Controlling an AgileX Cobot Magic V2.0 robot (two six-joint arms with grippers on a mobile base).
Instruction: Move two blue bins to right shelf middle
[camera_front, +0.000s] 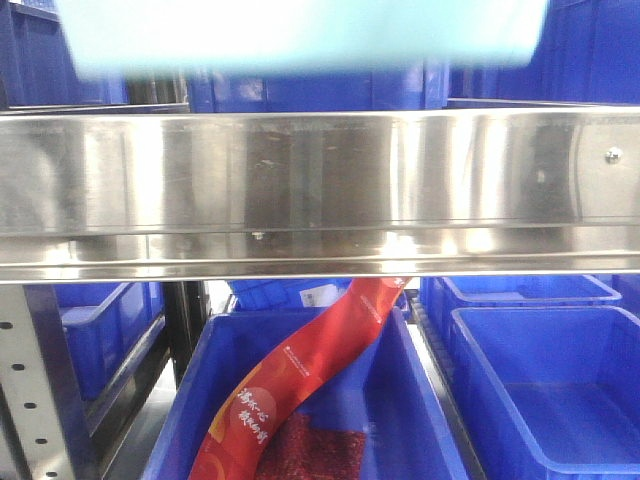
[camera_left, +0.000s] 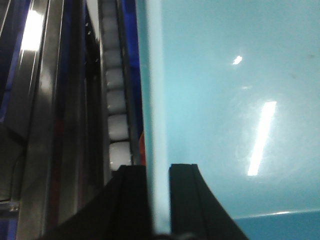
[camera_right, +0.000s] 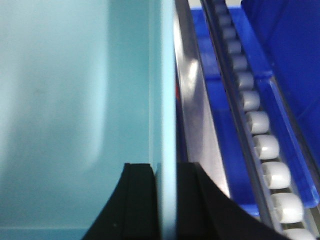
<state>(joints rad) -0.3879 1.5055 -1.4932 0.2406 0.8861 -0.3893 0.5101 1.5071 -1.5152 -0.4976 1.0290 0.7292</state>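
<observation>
SHELF: steel front rail (camera_front: 320, 185) spans view, 9-to-3 o'clock | BIN: pale blue bin (camera_front: 300, 35) is held at 12 o'clock above rail, long axis parallel | LEFT PINCER (camera_left: 159, 200): pinched on bin wall | RIGHT PINCER (camera_right: 166, 200): pinched on opposite wall, neither nearer.

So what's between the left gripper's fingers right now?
The pale blue bin's side wall; the left gripper has a finger on each face of it, seen in the left wrist view.
</observation>
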